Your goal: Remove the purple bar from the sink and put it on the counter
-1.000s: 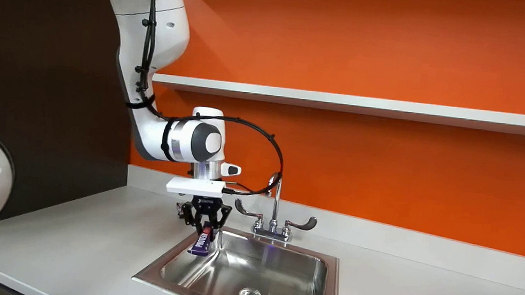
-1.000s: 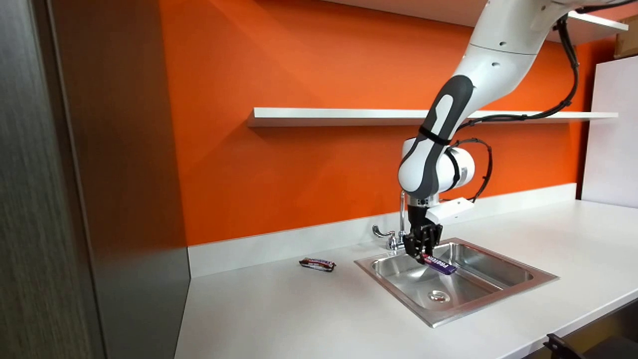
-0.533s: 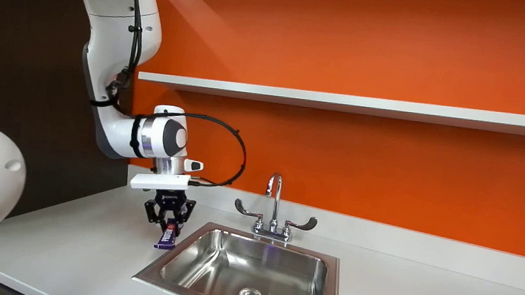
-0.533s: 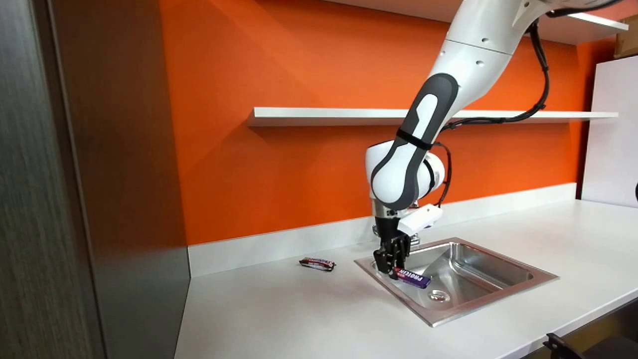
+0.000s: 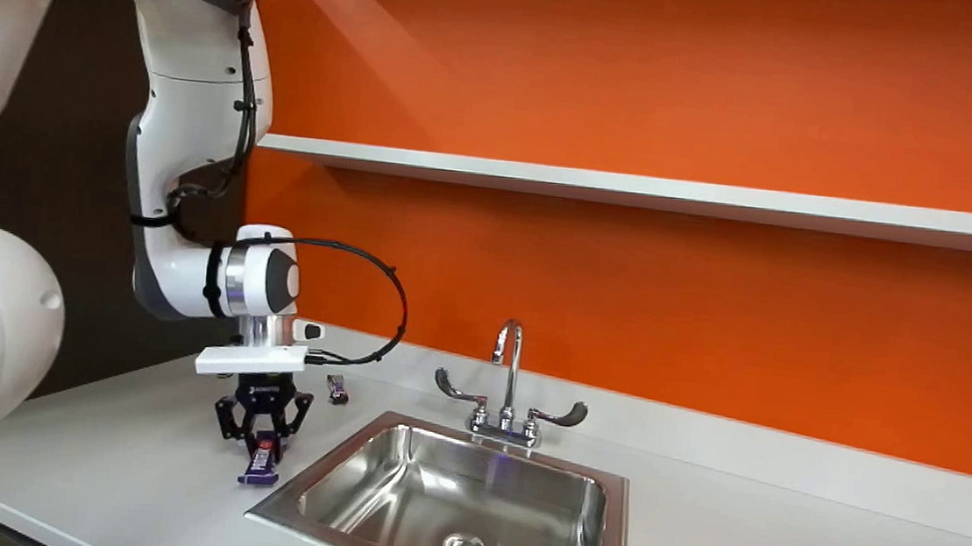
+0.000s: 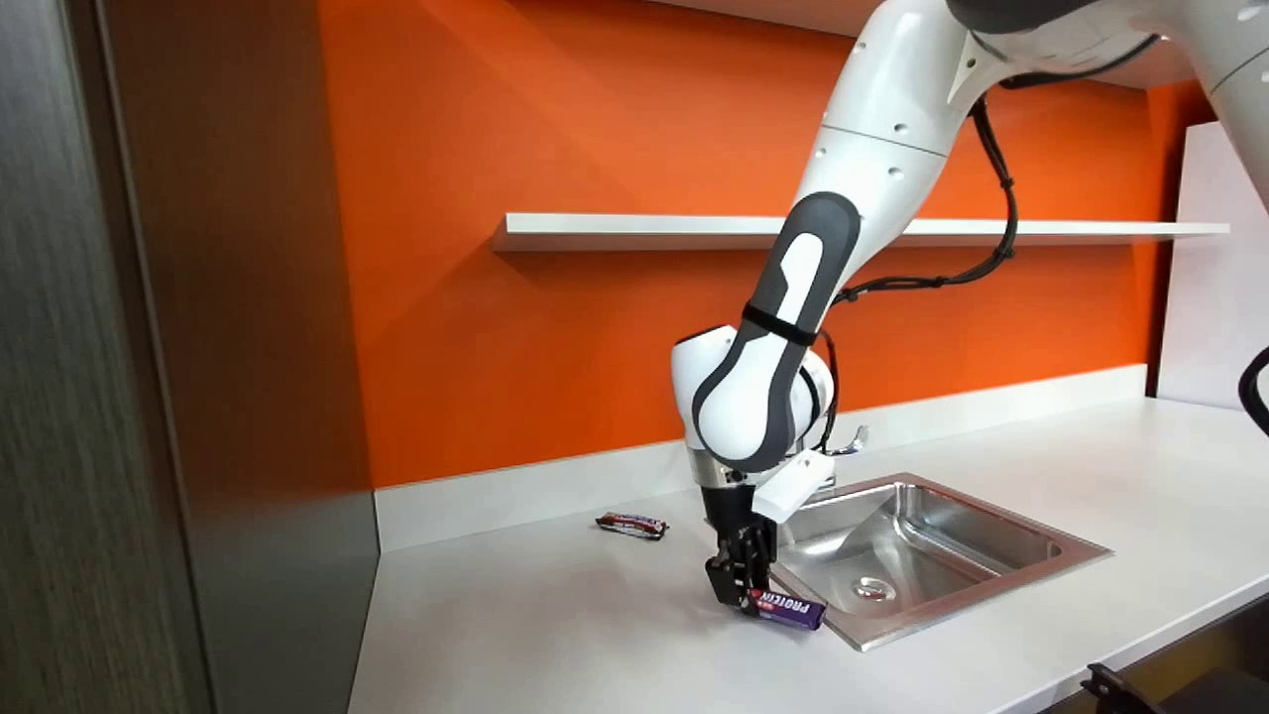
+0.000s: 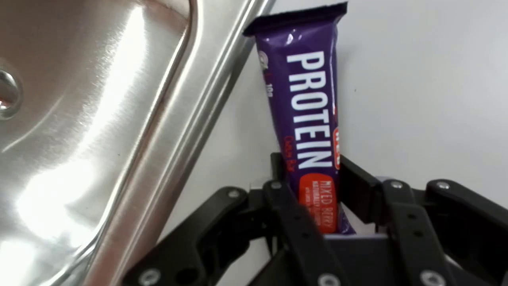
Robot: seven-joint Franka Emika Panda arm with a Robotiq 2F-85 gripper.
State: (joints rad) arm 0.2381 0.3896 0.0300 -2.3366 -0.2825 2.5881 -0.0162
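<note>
The purple bar, a wrapped protein bar, is held at one end between the fingers of my gripper. The gripper is shut on the bar low over the counter, beside the sink. In the other exterior view, the bar sticks out from the gripper toward the sink rim. In the wrist view, the bar's far end overlaps the edge of the sink rim. I cannot tell whether the bar touches the counter.
Another wrapped bar lies on the counter near the back wall; it also shows behind the gripper. The chrome faucet stands behind the basin. A white shelf runs along the orange wall. A dark panel borders the counter.
The gripper has carried the bar from over the sink basin sideways to over the counter, moving left in both exterior views. It has also come lower. The grip has stayed shut.
</note>
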